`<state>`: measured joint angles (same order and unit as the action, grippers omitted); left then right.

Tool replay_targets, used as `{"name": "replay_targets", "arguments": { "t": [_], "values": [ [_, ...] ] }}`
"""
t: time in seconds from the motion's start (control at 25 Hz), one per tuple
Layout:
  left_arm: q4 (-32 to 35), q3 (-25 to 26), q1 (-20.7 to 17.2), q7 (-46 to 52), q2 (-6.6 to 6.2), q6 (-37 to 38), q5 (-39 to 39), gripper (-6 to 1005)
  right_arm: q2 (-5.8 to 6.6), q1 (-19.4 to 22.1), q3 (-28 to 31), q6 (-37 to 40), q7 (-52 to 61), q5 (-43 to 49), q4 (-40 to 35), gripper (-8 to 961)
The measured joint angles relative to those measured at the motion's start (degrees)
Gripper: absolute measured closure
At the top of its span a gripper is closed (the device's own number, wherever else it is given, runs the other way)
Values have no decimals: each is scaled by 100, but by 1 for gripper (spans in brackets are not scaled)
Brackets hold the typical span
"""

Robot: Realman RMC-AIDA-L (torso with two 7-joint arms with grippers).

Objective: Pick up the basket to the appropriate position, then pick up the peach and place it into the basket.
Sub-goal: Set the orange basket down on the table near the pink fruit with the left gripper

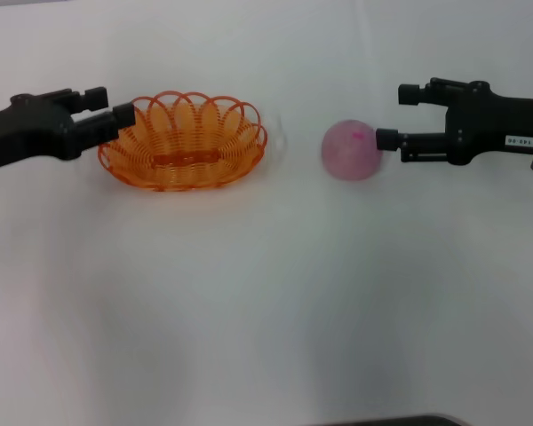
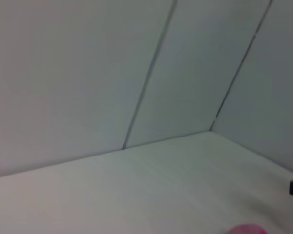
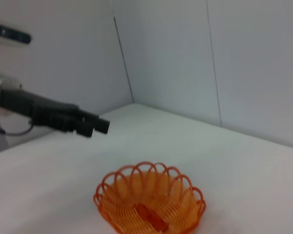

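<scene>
Your basket [image 1: 183,142] is sitting on the white table [image 1: 266,302], over on the left and toward the far side. The left end effector [image 1: 115,108] is right at the basket's left rim, fingers spread a bit, and from the head view the nearer finger looks like it's touching or overlapping the rim loops. From the right wrist view, though, that same end effector [image 3: 97,127] shows apart from the basket [image 3: 149,201] and farther back, so you can't really tell if it has hold of anything.

The peach [image 1: 351,150] is on the table to the right of the basket, well apart from it, pink mark on top. Your right end effector [image 1: 400,115] is just to its right, spread wide, the nearer fingertip above the peach's right edge, the other one farther back and clear of it.

There's a small white label on the right arm with dark writing, but it's too small to read.
</scene>
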<state>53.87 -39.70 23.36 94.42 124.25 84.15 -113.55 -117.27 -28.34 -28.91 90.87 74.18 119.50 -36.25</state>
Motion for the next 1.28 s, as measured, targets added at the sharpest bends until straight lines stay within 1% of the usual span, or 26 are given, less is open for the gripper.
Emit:
{"name": "replay_targets", "arguments": {
  "t": [0.16,0.32,0.44,0.56,0.68,1.04,1.2,1.28],
  "values": [
    [-184,63,-170,-1150,12,242,123,465,1,24,1,-3,181,-197,77,55],
    [-508,163,-342,-2418,19,535,264,464,8,30,19,-39,405,-247,129,55],
    [-803,255,-369,-2953,19,605,279,465,6,29,74,-38,530,-261,133,55],
    [-989,344,-378,-3219,15,627,282,469,-3,13,109,-15,583,-261,134,55],
    [-1024,363,-395,-3312,13,665,283,473,-23,-4,115,-11,600,-261,136,55],
    [-1045,388,-446,-3340,23,680,290,472,-56,0,80,-41,622,-261,136,55],
    [-1154,466,-446,-3268,29,675,417,469,-59,7,85,-47,611,-261,136,55],
    [-1185,472,-449,-3275,29,677,434,434,-64,9,79,-54,606,-261,136,55]
  ]
}}
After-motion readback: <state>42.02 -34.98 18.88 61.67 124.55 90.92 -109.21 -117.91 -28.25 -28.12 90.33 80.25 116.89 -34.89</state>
